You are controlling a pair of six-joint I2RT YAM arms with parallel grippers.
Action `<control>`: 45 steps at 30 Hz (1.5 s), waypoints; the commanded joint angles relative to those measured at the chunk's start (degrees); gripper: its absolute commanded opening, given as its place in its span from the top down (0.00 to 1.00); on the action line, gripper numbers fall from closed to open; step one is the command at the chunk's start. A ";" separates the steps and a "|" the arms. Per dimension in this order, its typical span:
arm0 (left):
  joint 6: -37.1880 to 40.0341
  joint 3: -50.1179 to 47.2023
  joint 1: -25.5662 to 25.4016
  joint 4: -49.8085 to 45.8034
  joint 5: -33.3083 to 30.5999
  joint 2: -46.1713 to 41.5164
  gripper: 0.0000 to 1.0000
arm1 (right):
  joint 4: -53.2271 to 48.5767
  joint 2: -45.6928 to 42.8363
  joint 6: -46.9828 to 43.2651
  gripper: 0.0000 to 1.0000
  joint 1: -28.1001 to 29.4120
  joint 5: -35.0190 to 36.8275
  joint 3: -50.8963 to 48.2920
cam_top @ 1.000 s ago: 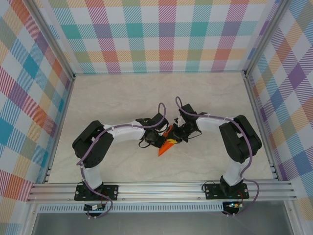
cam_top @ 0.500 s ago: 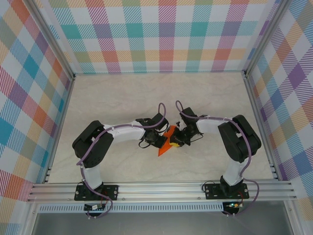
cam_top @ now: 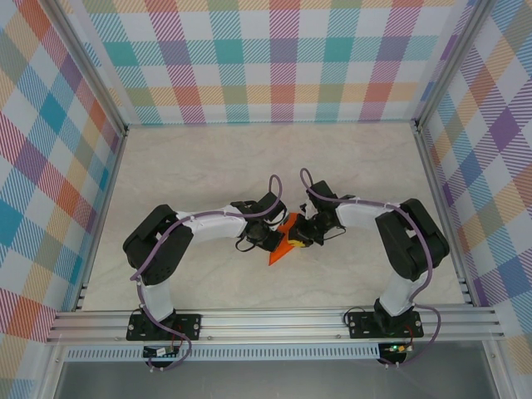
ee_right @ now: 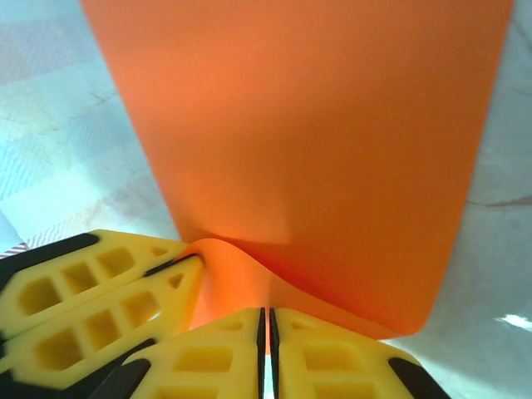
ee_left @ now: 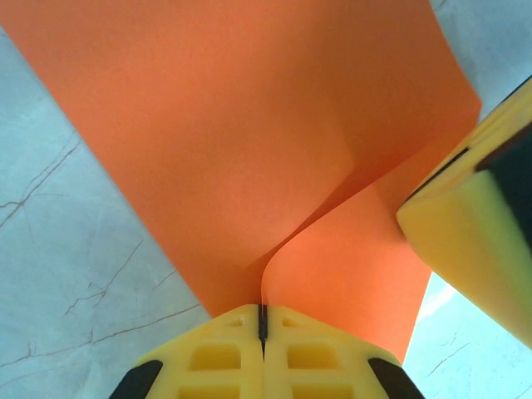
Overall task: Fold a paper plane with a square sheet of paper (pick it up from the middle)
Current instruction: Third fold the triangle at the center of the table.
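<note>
Setting: pale marbled desk (cam_top: 191,166) inside checked walls (cam_top: 283,58), with an aluminium rail (cam_top: 274,320) along the near edge.

Left arm (cam_top: 208,224): reaches from the near left in toward the middle of the desk, wrist end just left of the paper.

Right arm (cam_top: 374,212): reaches from the near right in toward the middle, wrist end just right of the paper.

Folded orange paper (cam_top: 285,243): at the middle of the desk, between the 2 wrist ends and touching both; narrow and pointed from above, tip aimed near and left.

Paper in the left wrist view (ee_left: 249,125): wide orange sheet spreading away over the desk (ee_left: 66,249), with 1 raised fold curving down into the seam between the yellow fingers (ee_left: 216,357).

Left jaws: closed flat together, no gap visible, pinching the paper at that fold.

Other finger in the left wrist view: yellow finger (ee_left: 482,224) of the right arm, at the right edge, touching the paper.

Paper in the right wrist view (ee_right: 316,125): smooth orange face stretching away, near edge curled up and running down to the seam between the yellow fingers (ee_right: 332,357); desk (ee_right: 499,208) visible to either side.

Right jaws: open by a thin slit, at the curled edge of the paper.

Other fingers in the right wrist view: 2 yellow fingers (ee_right: 91,307) of the left arm at the lower left, pressed together, tips on the same curled edge.
</note>
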 commanded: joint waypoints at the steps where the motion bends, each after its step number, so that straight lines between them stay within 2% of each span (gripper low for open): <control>1: 0.55 -0.78 0.66 -0.49 0.58 0.93 1.00 | 0.80 -0.62 1.05 0.88 -0.33 0.78 1.65; 8: 0.75 -0.72 0.70 -0.86 0.18 0.74 1.00 | 0.35 1.54 0.19 0.88 -0.68 5.91 -2.08; 12: 0.90 -0.77 0.70 -0.83 0.26 0.92 1.00 | 1.09 2.91 0.46 0.89 -1.59 5.33 -4.04; 22: 0.91 -0.55 0.62 -0.88 0.62 1.05 1.00 | 0.56 -2.21 0.29 0.87 -3.08 1.22 -0.56; 33: 0.82 -0.50 0.67 -0.93 0.75 1.09 1.00 | -1.63 3.91 -1.56 0.89 -3.50 5.81 -2.65; 40: 0.56 -0.20 0.70 -0.85 1.16 1.75 1.00 | 1.70 -4.65 -0.07 0.88 -3.52 4.16 -4.69; 45: 0.76 0.35 0.72 -1.11 1.65 2.50 1.00 | 9.23 -11.63 4.11 0.89 -2.81 1.27 -10.06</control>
